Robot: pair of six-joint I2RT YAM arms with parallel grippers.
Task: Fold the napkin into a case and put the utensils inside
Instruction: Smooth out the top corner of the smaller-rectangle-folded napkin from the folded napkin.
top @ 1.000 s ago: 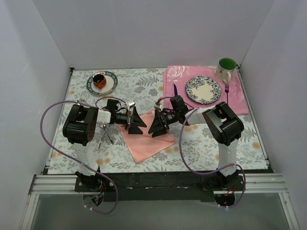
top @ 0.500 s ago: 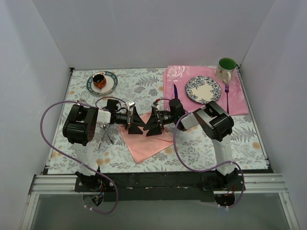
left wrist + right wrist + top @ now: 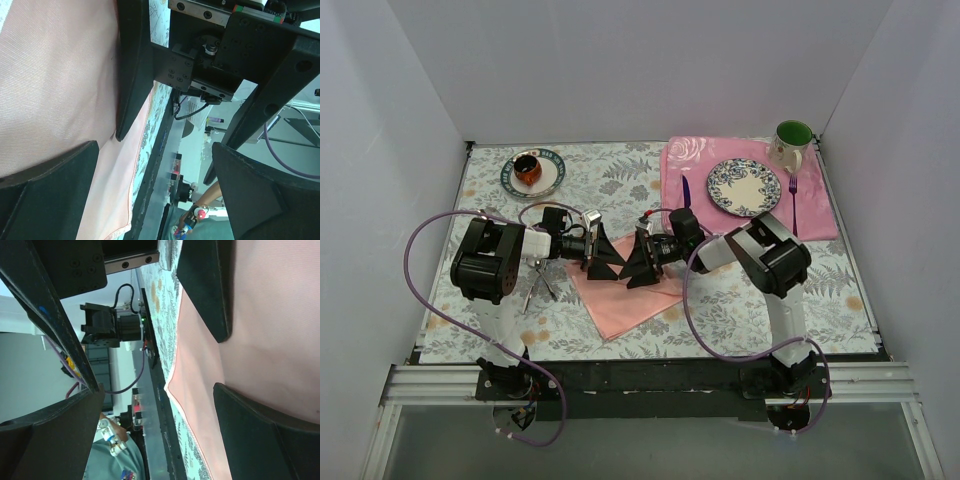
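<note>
From above, one napkin (image 3: 625, 295) lies spread in the middle, with the utensils (image 3: 540, 284) bunched just left of it, too small to count. The left gripper (image 3: 610, 255) and right gripper (image 3: 632, 262) face each other over its far part, jaws apart, gripping nothing. Left wrist: two fingers (image 3: 50, 195) spread above pink cloth; right wrist: two fingers (image 3: 270, 440) likewise wide over it.
</note>
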